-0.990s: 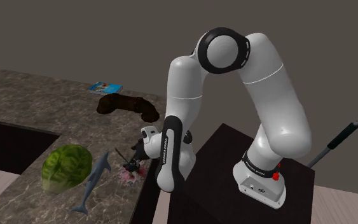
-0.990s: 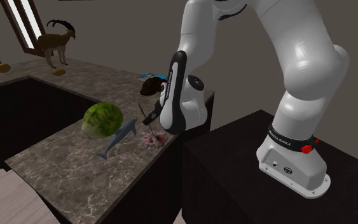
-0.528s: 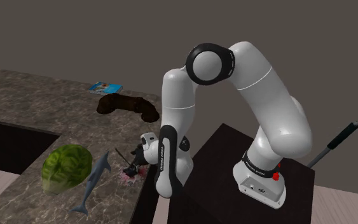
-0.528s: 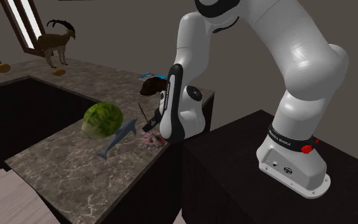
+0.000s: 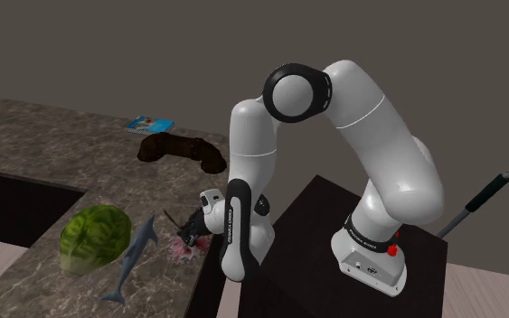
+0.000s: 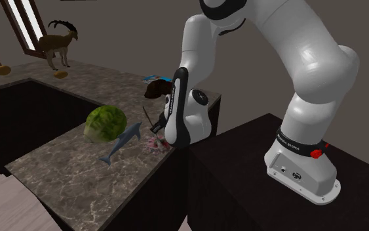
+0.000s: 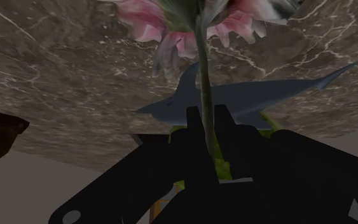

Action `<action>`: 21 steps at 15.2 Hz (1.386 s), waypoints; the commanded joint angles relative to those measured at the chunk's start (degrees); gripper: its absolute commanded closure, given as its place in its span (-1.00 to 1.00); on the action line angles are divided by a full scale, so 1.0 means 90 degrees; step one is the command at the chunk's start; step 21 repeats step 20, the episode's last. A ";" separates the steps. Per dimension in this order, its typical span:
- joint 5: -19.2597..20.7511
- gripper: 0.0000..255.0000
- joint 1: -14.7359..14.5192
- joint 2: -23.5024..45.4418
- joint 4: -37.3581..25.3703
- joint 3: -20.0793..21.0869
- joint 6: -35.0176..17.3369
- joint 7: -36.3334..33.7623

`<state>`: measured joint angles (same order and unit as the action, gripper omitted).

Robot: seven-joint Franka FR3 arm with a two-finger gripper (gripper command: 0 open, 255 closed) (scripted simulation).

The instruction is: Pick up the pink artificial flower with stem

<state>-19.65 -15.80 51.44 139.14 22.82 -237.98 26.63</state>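
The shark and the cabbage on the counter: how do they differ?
The shark is grey-blue, long and slim; the cabbage is green, round and bulkier. The shark lies nearer the pink flower than the cabbage. Both rest on the marbled counter.

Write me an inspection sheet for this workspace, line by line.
Surface: dark veined stone counter, with a black recess sunk into it.
Job's things: pink flower, head on the counter near its edge; its stem runs into the gripper.
Clutter: green cabbage, grey toy shark, brown curved object, blue booklet, ibex figurine.
Gripper: low over the counter, shut on the pink flower's stem.
Cables: nothing seen.
Surroundings: black stand, plain dark wall.
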 commanded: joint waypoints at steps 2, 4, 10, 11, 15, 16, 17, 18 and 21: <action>0.0001 1.00 0.0000 0.0002 0.0000 0.0000 0.0000 0.0000; -0.0046 1.00 0.0009 -0.0117 0.0078 0.0034 0.0037 0.0001; -0.0282 1.00 0.0091 -0.0797 0.0448 0.0209 0.0331 0.0010; -0.0323 1.00 0.0104 -0.0913 0.0505 0.0238 0.0386 0.0011; -0.0489 1.00 0.0156 -0.1386 0.0722 0.0357 0.0630 0.0013; -0.0531 1.00 0.0169 -0.1506 0.0773 0.0387 0.0696 0.0014; -0.0573 1.00 0.0181 -0.1627 0.0822 0.0416 0.0765 0.0014; -0.0616 1.00 0.0194 -0.1748 0.0870 0.0445 0.0835 0.0014; -0.0622 1.00 0.0195 -0.1767 0.0878 0.0449 0.0846 0.0014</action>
